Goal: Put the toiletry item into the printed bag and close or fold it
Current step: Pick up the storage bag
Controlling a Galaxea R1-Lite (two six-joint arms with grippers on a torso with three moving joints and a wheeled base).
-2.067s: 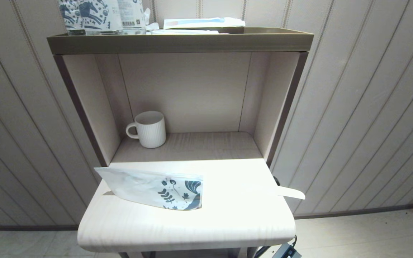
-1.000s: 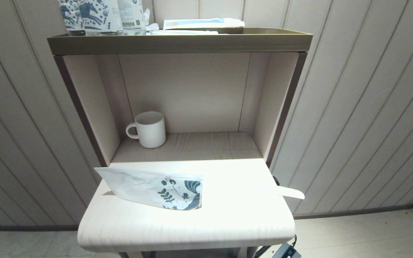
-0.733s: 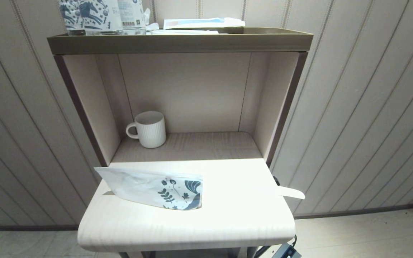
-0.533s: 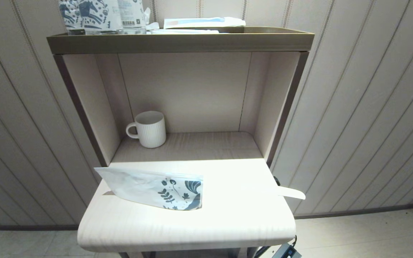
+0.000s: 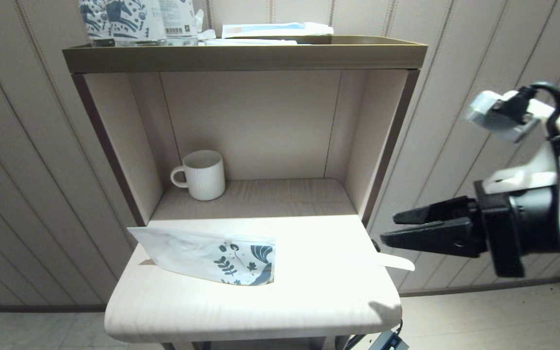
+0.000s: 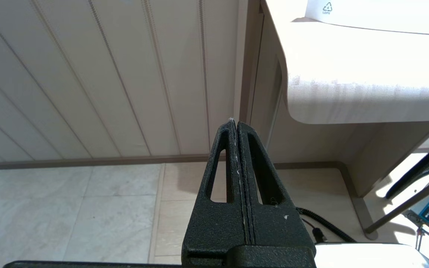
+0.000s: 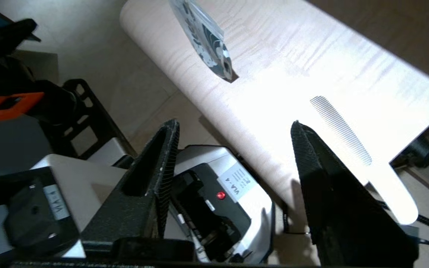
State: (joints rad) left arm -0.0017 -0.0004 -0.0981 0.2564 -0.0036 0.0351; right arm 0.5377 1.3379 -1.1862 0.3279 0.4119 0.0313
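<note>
The left gripper (image 6: 235,124) hangs low beside the table's left end, over the floor tiles, its fingers clenched together on nothing.

On the table (image 5: 260,311), the bag (image 5: 207,256) lies at the near left, its plain end poking past the table's left edge and its blue-printed end toward the middle. Behind it, in the open cubby, a ribbed white mug (image 5: 202,175) stands at the far left, handle to the left. On the tray (image 5: 246,56) atop the cubby sit horse-printed packs (image 5: 119,22) at the left and a flat white-and-blue packet (image 5: 275,30) to their right.

At the table's right edge lies the stick (image 5: 394,261), a pale comb whose fine teeth show in the right wrist view (image 7: 341,128); its rounded end overhangs the edge. It is well apart from the bag.

The right gripper (image 5: 389,228) hovers level just right of the table, above the overhanging end, fingers spread and grasping nothing.
</note>
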